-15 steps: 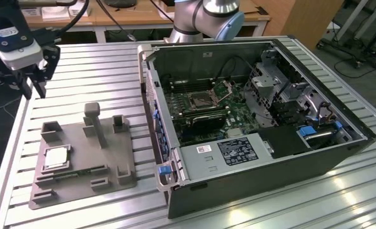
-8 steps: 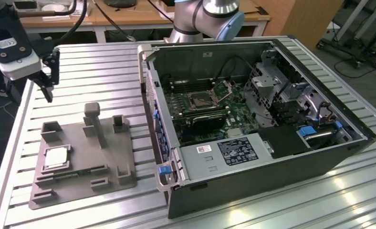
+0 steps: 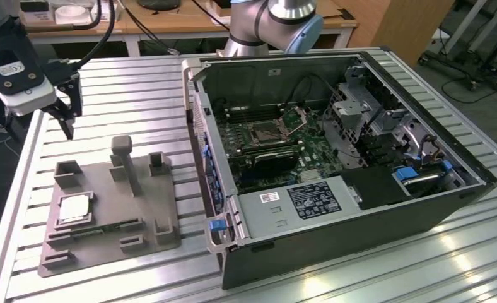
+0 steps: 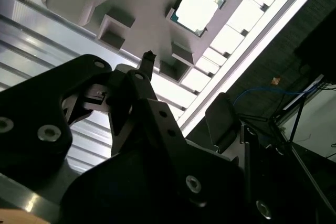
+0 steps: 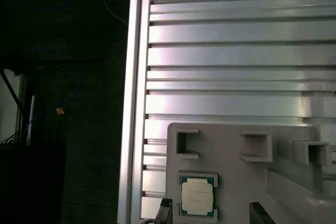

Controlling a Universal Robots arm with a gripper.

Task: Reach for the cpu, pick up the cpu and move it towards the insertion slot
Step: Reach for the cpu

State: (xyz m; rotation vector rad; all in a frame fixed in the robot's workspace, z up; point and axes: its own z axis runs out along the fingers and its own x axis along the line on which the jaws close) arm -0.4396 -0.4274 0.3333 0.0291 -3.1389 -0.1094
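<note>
A slatted aluminium table (image 3: 130, 82) fills the scene, with wooden desks (image 3: 190, 24) behind it. On the exterior view's left of the table lies a grey plastic fixture (image 3: 114, 211) with several small pockets and a tall upright post (image 3: 124, 161). On the exterior view's right stands an open computer case (image 3: 358, 243), and the robot arm (image 3: 274, 25) rises behind it.

The cpu (image 3: 74, 208) lies flat in a square pocket of the fixture, near the fixture's edge on the exterior view's left. Its silver top faces up, and it shows in both wrist views (image 4: 198, 8) (image 5: 198, 195). Nothing touches it.

The end effector (image 3: 67, 120) hangs over the bare table beyond the fixture's far corner, raised and apart from the cpu. Its black fingers are spread wide and hold nothing. In the first wrist view the two fingertips (image 5: 165, 209) stand on either side of the cpu's pocket, well above it. In the second wrist view one thin fingertip (image 4: 148, 55) points towards the fixture (image 4: 142, 3).

The insertion slot (image 3: 263, 132) sits on the green motherboard (image 3: 316, 161) inside the case, with its metal lid plate (image 3: 300, 120) tilted up, well apart from the cpu.
</note>
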